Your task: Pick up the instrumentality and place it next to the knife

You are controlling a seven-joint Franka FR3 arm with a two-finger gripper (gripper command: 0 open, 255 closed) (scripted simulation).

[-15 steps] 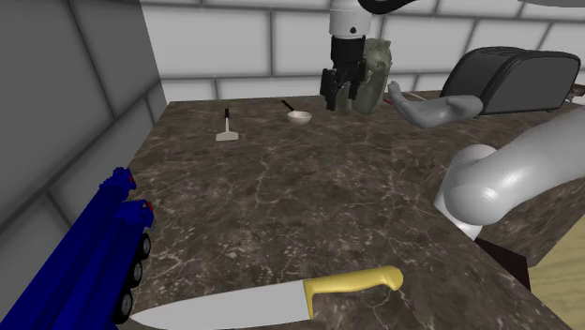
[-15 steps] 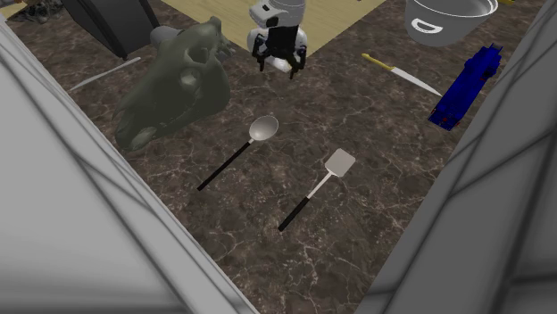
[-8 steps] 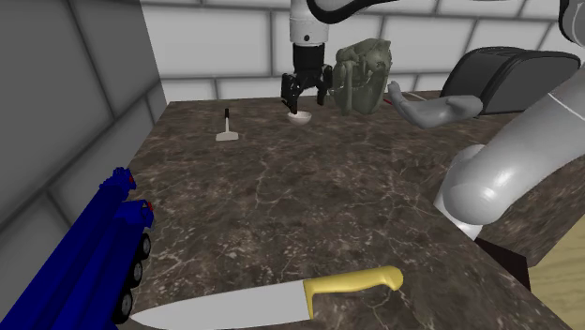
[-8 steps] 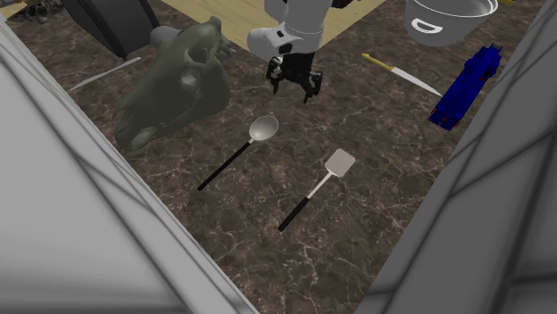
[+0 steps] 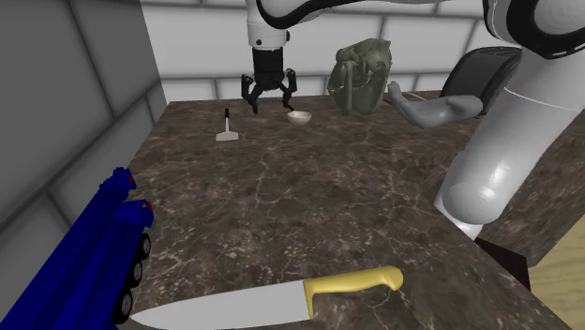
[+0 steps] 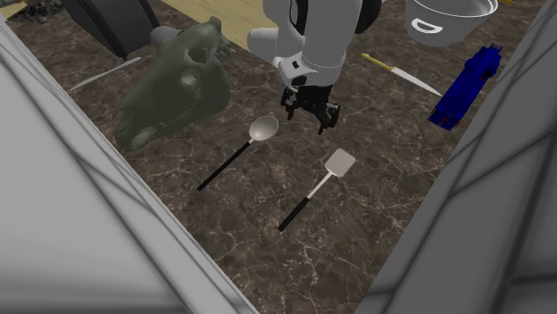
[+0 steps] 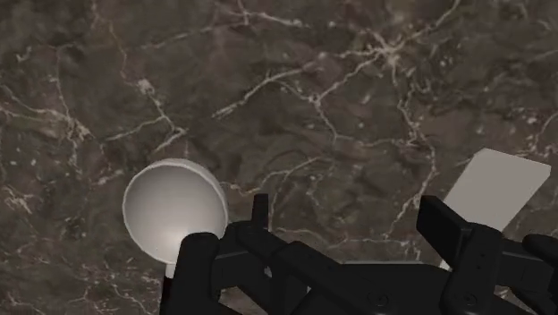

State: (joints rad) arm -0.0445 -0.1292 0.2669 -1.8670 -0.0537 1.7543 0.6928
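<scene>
Spatula (image 5: 227, 131) lies flat on the dark marble counter (image 5: 309, 206), near the ladle (image 5: 299, 117) and well apart from the yellow-handled knife (image 5: 281, 300). The black gripper (image 5: 270, 105) hangs above the gap between the two with its fingers spread wide and nothing in them. I think the spatula is light, stiff and thin, so the skinny black handle looks like the best place to grab

A kitchen: a dark marble worktop (image 5: 309, 206) runs up to a tiled wall (image 5: 206, 37). A ladle (image 5: 299, 117) and a spatula (image 5: 227, 135) lie either side of the gripper (image 5: 269, 105), with a toaster (image 5: 511, 80), a knife (image 5: 281, 298) and a pot (image 6: 464, 27) farther off.
</scene>
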